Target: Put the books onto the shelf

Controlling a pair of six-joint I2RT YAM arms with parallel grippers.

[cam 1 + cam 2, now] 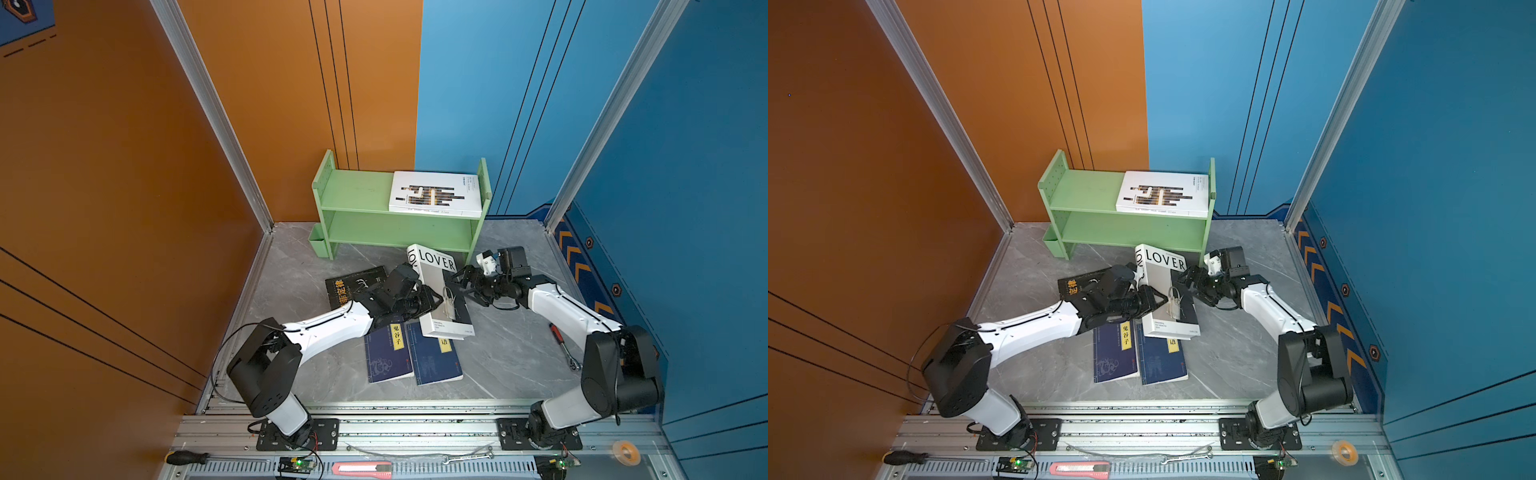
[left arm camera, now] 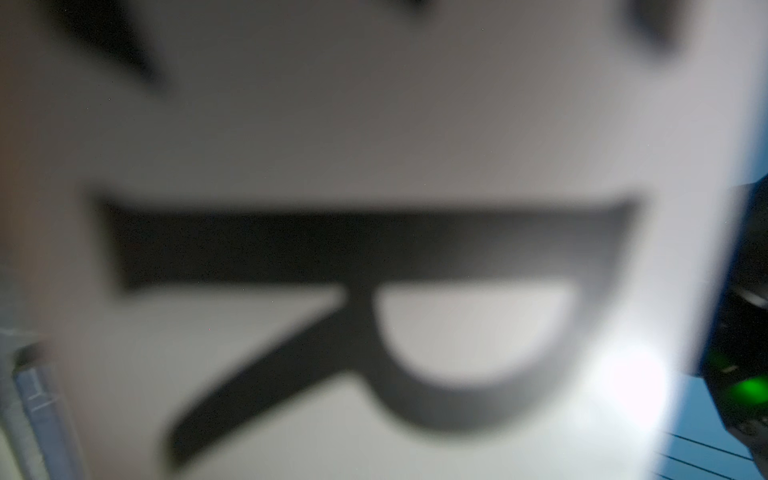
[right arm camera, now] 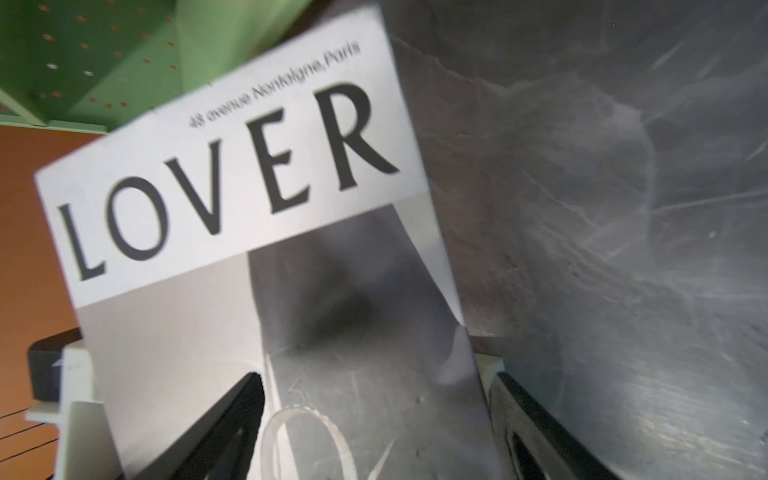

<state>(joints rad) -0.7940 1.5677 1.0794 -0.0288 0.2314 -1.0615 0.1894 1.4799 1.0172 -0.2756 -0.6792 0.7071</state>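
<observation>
The white LOVER book (image 1: 436,276) is held tilted in the air in front of the pale green shelf (image 1: 365,208), its lower end above two navy books (image 1: 386,357) (image 1: 434,361). My left gripper (image 1: 437,300) grips the LOVER book by its spine side; the blurred spine (image 2: 374,145) fills the left wrist view and hides the jaws. My right gripper (image 3: 374,415) is open and straddles the book's right edge (image 3: 232,187). A black book with yellow characters (image 1: 349,284) lies under the left arm. A white black-barred book (image 1: 434,193) lies flat on the shelf's top tier.
A red-handled tool (image 1: 561,340) lies on the grey floor at the right. On the front rail are a screwdriver (image 1: 187,457), a red utility knife (image 1: 361,468), a wrench (image 1: 465,457) and a tape roll (image 1: 625,452). Orange and blue walls enclose the cell.
</observation>
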